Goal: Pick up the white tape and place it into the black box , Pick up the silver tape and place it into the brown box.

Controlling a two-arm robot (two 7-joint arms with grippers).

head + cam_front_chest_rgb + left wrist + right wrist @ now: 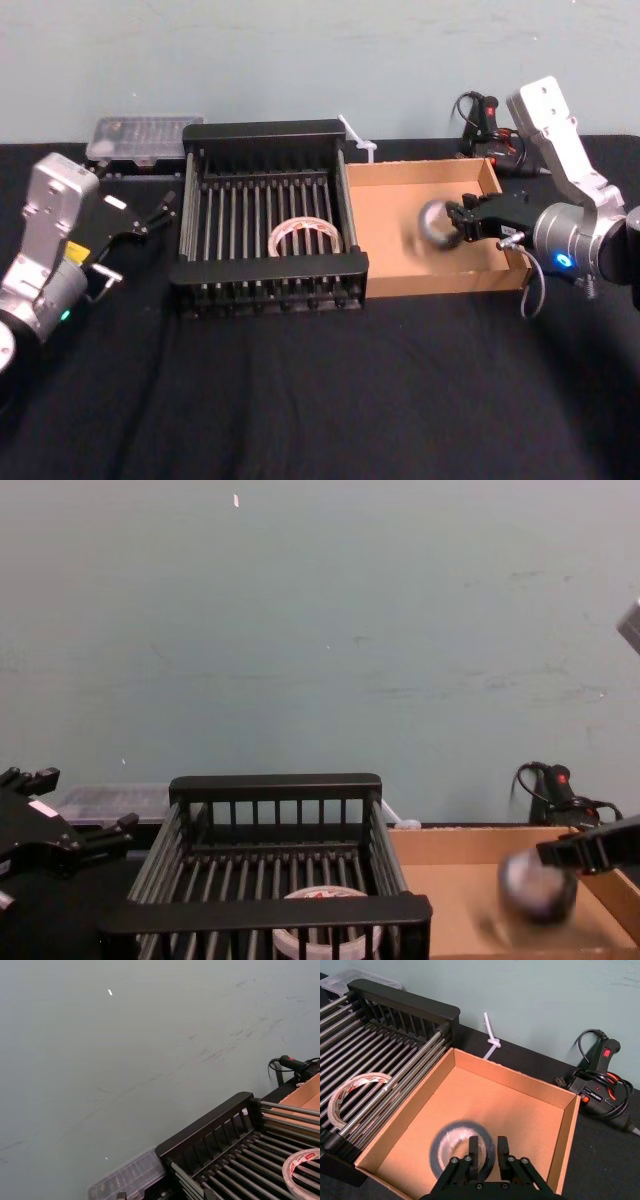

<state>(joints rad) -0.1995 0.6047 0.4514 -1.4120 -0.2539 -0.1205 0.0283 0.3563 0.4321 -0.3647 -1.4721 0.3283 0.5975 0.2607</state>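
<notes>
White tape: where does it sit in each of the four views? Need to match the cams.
Head view: white tape lies flat on the bars of the black box, right of centre, towards the front.
Left wrist view: on the bars, cut by the frame edge.
Right wrist view: on the bars, across the side rail from the brown box.
Chest view: low centre, behind the front rim.
Shared landmark: the black box's barred far wall.

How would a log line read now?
white tape: in black box | silver tape: blurred over brown box | right gripper: above it | left gripper: parked left
</notes>
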